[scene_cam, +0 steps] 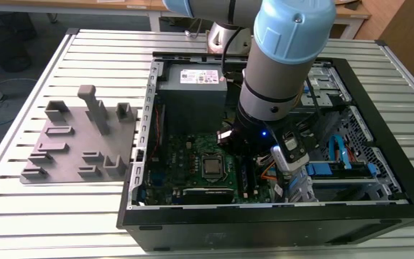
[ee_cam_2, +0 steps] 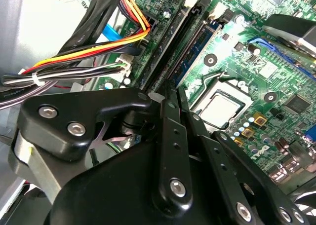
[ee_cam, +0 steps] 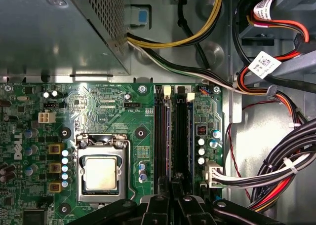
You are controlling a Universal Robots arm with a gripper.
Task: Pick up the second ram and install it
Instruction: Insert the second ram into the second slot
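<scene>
My gripper (ee_cam: 172,185) reaches down into the open computer case (scene_cam: 279,216), over the middle of the long black memory slots (ee_cam: 182,131) of the green motherboard (ee_cam: 98,111). Its two thin black fingers (ee_cam_2: 170,104) stand close together, shut, with their tips right at the slots. A thin dark stick (ee_cam_2: 165,45) that looks like a ram stands upright in the slot nearest the cables. I cannot tell whether the tips touch it, nor whether it is the second ram. In the exterior view the arm's wrist (scene_cam: 264,108) covers this spot.
The silver processor socket (ee_cam: 101,173) lies beside the slots. Coloured cable bundles (ee_cam: 276,175) hang close on the other side. A grey power supply (scene_cam: 192,86) fills the case's far end. A grey parts fixture (scene_cam: 77,140) sits on the slatted table at the exterior view's left.
</scene>
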